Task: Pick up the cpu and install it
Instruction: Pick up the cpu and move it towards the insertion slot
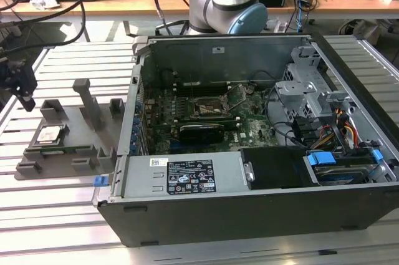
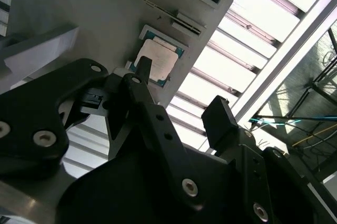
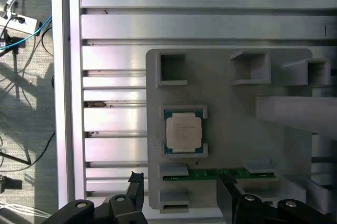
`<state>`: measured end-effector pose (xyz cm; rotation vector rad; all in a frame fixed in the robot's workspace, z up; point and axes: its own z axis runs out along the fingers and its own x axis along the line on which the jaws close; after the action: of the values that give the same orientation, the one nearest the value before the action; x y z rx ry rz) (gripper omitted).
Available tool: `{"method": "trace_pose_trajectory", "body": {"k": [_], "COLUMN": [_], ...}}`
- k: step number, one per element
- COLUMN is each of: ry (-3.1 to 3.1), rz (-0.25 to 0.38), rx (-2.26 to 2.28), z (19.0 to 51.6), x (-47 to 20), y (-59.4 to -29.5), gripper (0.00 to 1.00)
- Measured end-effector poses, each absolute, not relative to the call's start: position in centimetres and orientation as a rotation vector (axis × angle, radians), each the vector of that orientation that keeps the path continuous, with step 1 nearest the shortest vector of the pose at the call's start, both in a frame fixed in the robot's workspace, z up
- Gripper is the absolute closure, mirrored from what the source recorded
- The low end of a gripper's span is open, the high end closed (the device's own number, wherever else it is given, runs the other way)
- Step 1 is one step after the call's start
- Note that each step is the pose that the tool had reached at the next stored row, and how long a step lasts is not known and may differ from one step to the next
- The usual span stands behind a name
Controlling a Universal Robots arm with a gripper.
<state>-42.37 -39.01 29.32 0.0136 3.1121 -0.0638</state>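
Gripper [image 1: 25,93] hovers partly open and empty at eleven o'clock of the cpu [image 1: 50,134] in the exterior view, best centred squarely over its edges.

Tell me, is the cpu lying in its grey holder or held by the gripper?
In the holder: the cpu lies flat in its square recess; the gripper hovers above, jaws open and empty.
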Motion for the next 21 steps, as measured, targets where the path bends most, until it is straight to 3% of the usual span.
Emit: {"method": "trace_pose_trajectory", "body": {"k": [21], "ry": [3.112], "rz": [-0.064], "rx": [0.014], "z": [27.1], "x": [-42.4], "y": [-39.0], "gripper": [0.34]}}
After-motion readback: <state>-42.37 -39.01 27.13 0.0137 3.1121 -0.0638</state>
